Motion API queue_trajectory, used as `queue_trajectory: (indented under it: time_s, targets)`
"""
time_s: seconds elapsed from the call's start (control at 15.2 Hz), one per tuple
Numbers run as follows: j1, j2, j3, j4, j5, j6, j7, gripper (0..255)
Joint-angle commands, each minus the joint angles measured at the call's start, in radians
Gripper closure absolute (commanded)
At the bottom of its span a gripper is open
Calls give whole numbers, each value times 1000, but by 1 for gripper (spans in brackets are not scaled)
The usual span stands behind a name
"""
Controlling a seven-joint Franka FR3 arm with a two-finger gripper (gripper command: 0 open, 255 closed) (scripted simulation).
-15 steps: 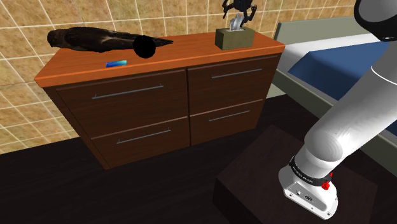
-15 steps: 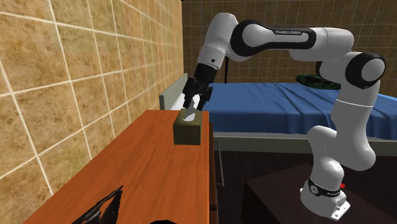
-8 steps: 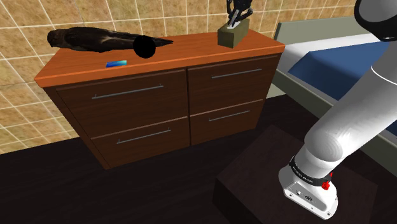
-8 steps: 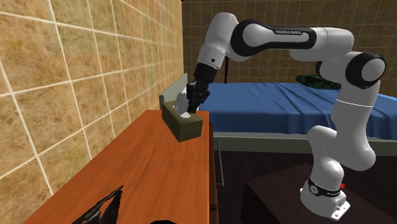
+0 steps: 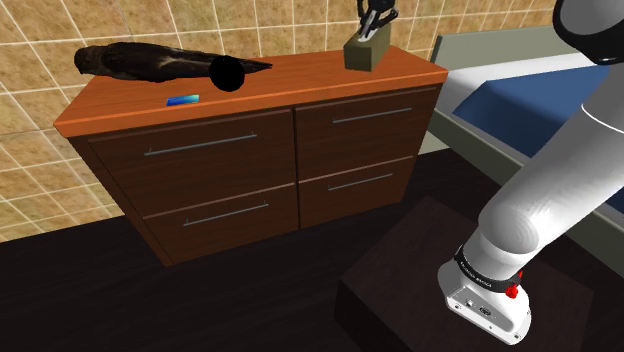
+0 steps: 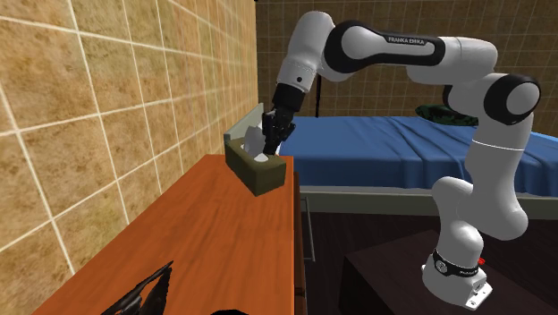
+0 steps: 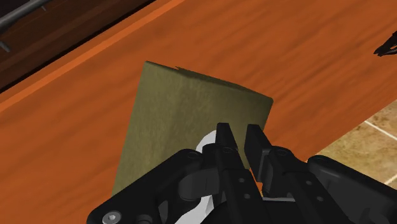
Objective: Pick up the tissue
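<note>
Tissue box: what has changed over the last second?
The gripper, clamped on the tissue, pulled up slightly and dragged the tissue box with it. The box went from lying flat to steeply tilted, one end raised off the dresser. The dark bird-like object and small blue item stayed put.

Shoulder view beside the stand (image 5: pixel 390 290), facing the dresser (image 5: pixel 215 150) front, second exterior view along its top, wrist view close over the box (image 7: pixel 184 114), shared by all

Dresser (image 5: pixel 300 80) carries black object (image 5: pixel 150 62), blue item (image 5: pixel 183 99) and tilted tissue box (image 5: pixel 364 52).
</note>
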Motion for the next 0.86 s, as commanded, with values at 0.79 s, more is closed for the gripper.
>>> queue_trajectory:
  time_s: [0.79]
  targets:
    - [-7, 70, -9, 251, 8, -182, 24, 255]
